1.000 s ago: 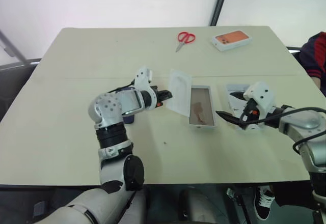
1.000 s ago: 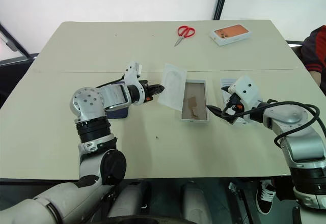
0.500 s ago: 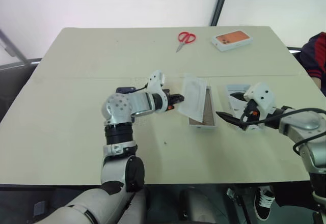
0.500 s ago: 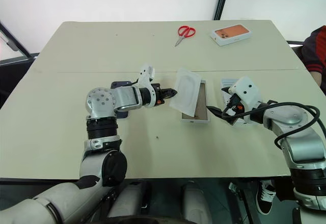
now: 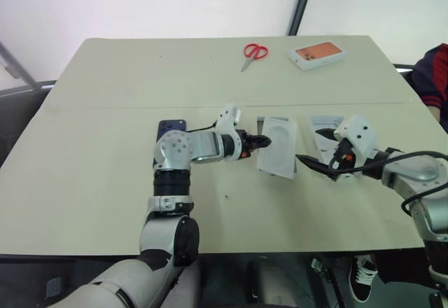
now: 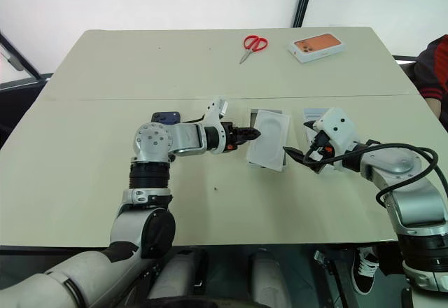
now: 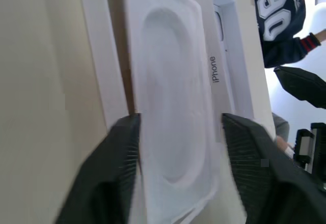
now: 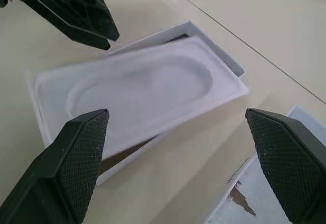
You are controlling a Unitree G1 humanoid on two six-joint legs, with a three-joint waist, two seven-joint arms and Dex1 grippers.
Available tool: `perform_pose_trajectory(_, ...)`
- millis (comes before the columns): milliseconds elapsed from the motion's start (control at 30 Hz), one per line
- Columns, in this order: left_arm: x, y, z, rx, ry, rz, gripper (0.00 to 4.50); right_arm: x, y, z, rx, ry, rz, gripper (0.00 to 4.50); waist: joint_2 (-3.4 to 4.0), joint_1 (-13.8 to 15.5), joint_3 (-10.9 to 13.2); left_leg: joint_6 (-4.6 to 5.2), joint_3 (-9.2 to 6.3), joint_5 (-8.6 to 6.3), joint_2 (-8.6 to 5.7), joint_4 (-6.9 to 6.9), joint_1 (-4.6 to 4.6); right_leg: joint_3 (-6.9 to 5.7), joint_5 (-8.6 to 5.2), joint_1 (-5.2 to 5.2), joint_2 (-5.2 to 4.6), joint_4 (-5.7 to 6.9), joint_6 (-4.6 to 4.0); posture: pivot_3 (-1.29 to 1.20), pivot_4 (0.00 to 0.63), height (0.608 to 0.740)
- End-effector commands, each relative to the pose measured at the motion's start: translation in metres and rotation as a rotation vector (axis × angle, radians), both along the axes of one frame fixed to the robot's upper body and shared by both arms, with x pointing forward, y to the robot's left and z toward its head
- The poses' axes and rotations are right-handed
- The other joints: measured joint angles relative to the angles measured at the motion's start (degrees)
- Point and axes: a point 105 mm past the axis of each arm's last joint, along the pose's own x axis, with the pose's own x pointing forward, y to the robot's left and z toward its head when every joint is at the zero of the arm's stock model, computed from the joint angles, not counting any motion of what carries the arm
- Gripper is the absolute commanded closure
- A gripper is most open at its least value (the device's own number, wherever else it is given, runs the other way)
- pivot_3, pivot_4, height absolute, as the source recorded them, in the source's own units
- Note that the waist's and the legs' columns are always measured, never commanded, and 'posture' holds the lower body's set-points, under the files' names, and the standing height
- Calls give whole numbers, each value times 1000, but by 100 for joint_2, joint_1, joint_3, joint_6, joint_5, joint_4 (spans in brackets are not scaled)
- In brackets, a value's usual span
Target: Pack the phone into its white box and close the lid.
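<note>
Phone (image 5: 170,127) lay behind the left gripper (image 6: 253,134), whose jaws stood partly open beside the moulded insert (image 6: 269,147) resting askew on the white box (image 6: 279,117). Reckon seating it comes next.

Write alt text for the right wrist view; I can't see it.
A flat white moulded insert lies askew on the white box, covering most of it. The open left gripper hovers at its far end, the right gripper's fingers spread wide in front.
</note>
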Motion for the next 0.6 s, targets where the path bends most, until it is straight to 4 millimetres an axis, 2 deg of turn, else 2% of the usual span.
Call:
perform_pose_trajectory(33, -24, -23, 14, -109, -22, -104, 123, 0, 9, 13, 2, -57, 27, 0, 0, -2, 0, 0, 0, 0, 0, 0, 0, 0, 0, 0, 0, 0, 0, 0, 150, 740)
perform_pose_trajectory(133, -21, 10, 18, -80, -102, -55, 123, 9, 13, 15, -3, -66, 23, 0, 2, -48, -1, 0, 1, 0, 4, -1, 2, 3, 0, 0, 1, 2, 0, 0, 150, 740)
perform_pose_trajectory(200, -16, 35, 25, -14, -226, 2, 45, 14, 20, 15, -9, -59, 43, 524, 4, -82, -2, -3, 2, 2, 6, -2, 4, 5, 0, -2, 4, 4, 0, 0, 150, 740)
perform_pose_trajectory(300, -10, 67, 27, 167, -449, 73, 45, 21, 32, 15, -17, -45, 72, 1859, 7, -141, -3, -10, -1, 5, 8, -8, 5, 6, 0, -6, 12, 7, -1, 0, 150, 740)
perform_pose_trajectory(367, -11, 80, 26, 249, -570, 68, 45, 26, 40, 13, -43, -40, 93, 2890, 14, -157, -8, -11, 7, 6, 10, -14, 9, 13, 0, -8, 13, 6, -1, 0, 150, 740)
perform_pose_trajectory(467, -14, 94, 24, 272, -654, 51, 45, 34, 49, 7, -114, -39, 110, 4444, 15, -85, -8, -14, 5, 8, 13, -20, 9, 13, 0, -5, 0, 0, -2, 0, 150, 740)
perform_pose_trajectory(600, -26, 109, 20, 359, -789, -40, 45, 52, 50, -3, -230, -58, 81, 4444, 14, -76, -6, -10, 5, 6, 8, -10, 1, 12, 0, -5, -6, -5, -2, 0, 150, 740)
